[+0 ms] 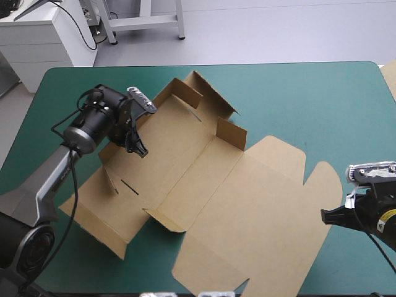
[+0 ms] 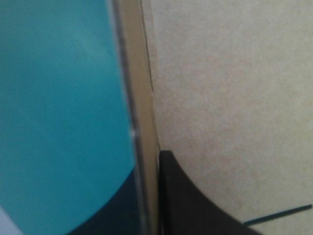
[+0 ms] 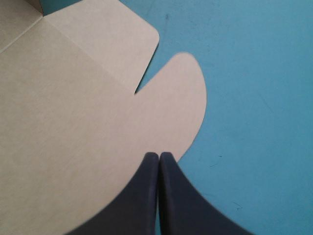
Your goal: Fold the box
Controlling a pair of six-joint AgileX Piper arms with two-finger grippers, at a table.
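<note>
The brown box (image 1: 247, 204) lies as a cut sheet across the middle of the table, its lid panel flat toward the right and front. Short walls and flaps stand partly raised at its far left end. My left gripper (image 1: 138, 148) is at the left side wall, which runs edge-on between the fingers (image 2: 195, 205) in the left wrist view, so it is shut on the board (image 2: 234, 98). My right gripper (image 1: 326, 216) is shut, its tips (image 3: 159, 155) right over the rim of the lid's rounded flap (image 3: 181, 98), with nothing seen between them.
Bare teal-green cover (image 1: 309, 99) stretches beyond the box toward the far right. A pale edge of more board (image 1: 391, 77) shows at the table's right edge. The box's front corner reaches close to the near edge of the table.
</note>
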